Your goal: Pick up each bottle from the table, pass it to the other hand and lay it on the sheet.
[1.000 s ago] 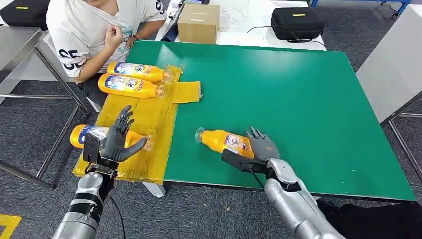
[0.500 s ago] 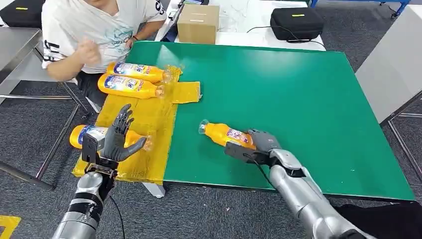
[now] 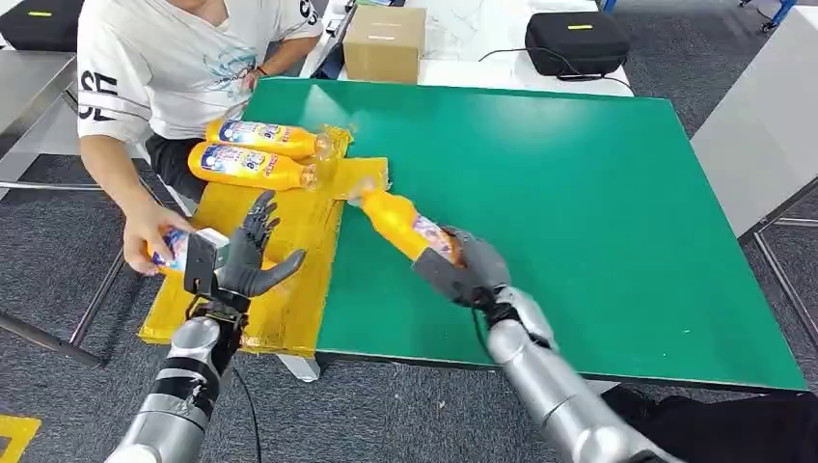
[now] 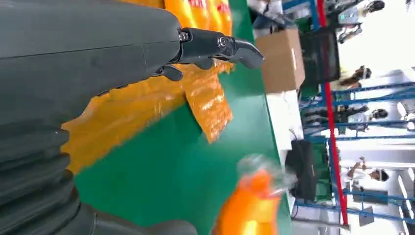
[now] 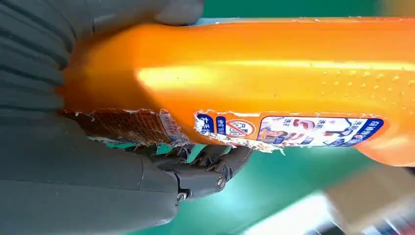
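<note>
Orange bottle (image 3: 403,224) lifted off green surface (image 3: 598,193), base clenched in right hand (image 3: 465,269) fingers, neck aimed toward left hand (image 3: 249,262). Left fingers (image 3: 259,218) spread, empty, above yellow sheet (image 3: 294,231). Advice: bring neck into left palm, release right only once left grips firmly.

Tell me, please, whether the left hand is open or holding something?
Open: the left hand holds nothing, its fingers spread above the yellow sheet.

Flat green-topped table (image 3: 598,212) carries a crinkled yellow plastic sheet (image 3: 289,217) along its left edge (partly overhanging); two orange labelled plastic bottles (image 3: 256,151) lie side by side on the sheet's far end.
</note>
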`<state>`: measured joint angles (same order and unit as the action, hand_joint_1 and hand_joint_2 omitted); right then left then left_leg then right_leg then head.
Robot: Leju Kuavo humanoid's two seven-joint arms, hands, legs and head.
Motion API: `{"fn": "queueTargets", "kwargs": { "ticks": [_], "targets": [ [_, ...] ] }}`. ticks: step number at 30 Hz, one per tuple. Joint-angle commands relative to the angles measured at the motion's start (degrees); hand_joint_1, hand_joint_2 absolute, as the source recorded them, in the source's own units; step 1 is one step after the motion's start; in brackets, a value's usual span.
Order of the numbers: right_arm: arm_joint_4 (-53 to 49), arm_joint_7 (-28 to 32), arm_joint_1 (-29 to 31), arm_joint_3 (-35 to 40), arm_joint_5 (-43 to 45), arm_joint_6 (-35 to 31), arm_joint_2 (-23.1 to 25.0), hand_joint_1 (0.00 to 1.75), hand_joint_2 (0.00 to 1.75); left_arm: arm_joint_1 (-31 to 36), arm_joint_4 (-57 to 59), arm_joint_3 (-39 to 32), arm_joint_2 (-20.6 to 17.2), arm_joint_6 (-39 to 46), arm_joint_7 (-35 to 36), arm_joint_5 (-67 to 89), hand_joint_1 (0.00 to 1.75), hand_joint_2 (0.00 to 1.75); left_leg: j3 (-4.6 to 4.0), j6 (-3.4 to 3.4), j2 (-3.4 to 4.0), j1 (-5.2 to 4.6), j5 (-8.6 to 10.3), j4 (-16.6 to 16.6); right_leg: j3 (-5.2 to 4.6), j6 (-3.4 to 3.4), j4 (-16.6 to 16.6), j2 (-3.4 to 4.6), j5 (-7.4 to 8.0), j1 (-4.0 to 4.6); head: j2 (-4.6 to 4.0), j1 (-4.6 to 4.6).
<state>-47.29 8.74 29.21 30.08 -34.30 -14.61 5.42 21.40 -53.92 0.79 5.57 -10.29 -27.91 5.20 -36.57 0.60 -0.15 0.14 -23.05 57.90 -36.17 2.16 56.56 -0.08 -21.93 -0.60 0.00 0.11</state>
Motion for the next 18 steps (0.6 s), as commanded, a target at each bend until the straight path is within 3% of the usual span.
{"fn": "queueTargets", "kwargs": {
  "ticks": [1,10,18],
  "targets": [
    [-7.47,4.43,-5.4,0.14,1.91,-6.62,6.65,1.75,1.75,4.22,7.29,6.6,1.65,-0.57,2.62,-3.85,0.0,1.75,0.24,-0.03,-0.11,0.0,-0.11,-0.02,0.26,-0.08,0.01,-0.12,-0.17,0.0,0.0,0.02],
    [-2.81,8.74,-4.63,2.95,3.69,-8.45,8.78,1.75,1.75,3.72,7.02,10.45,1.68,-9.13,5.81,-13.83,0.0,1.75,0.07,-0.01,-0.02,-0.04,-0.05,-0.04,0.11,-0.03,-0.03,-0.02,-0.06,-0.04,0.0,0.02],
    [2.07,9.11,-3.52,6.37,3.68,-6.52,11.01,1.75,1.75,3.76,3.57,13.24,2.33,-9.94,7.45,-16.87,0.0,1.75,0.12,-0.03,-0.02,0.0,-0.09,-0.01,0.16,-0.05,-0.02,-0.02,-0.09,0.0,0.0,0.02]
  ]
}}
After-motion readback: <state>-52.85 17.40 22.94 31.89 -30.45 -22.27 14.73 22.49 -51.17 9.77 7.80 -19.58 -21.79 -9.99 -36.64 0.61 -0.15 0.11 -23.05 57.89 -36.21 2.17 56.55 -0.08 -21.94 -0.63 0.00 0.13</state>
